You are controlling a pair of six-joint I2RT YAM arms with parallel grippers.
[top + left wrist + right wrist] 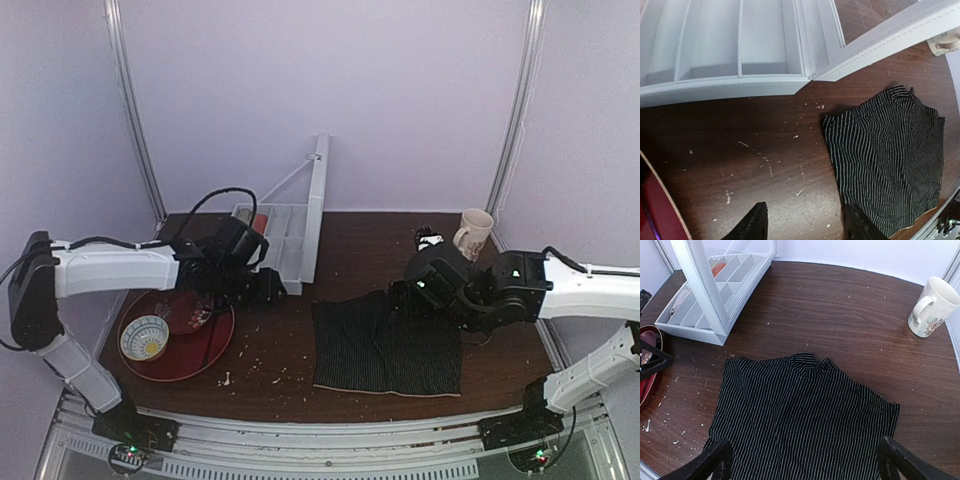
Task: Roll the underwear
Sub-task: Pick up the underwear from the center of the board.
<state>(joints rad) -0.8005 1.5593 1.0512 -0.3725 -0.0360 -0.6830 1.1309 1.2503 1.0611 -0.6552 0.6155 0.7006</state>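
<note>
The underwear [385, 345] lies flat right of centre, its hem close to the table's [280, 350] near edge, with bare wood to its left. The right gripper [807, 465] hovers above it, fingers spread wide. The left gripper [807, 227], fingers apart, hangs to its left.

- Underwear [385, 345], lower centre: black with fine pale pinstripes and a light hem along the bottom edge.
- Table [370, 250]: dark reddish-brown wood grain, speckled with pale crumbs.
- Tray [205, 352], lower left: red.
- Bowl [146, 338]: white, yellowish inside.
- Mug [474, 232], upper right: cream with a small brownish print.
- Rack [298, 235], centre: white, with an orange-red item [260, 222] in one compartment.
- Left arm [110, 270] and right arm [600, 290]: white shells, black joints.
- Wall [400, 100]: pale lilac.
</note>
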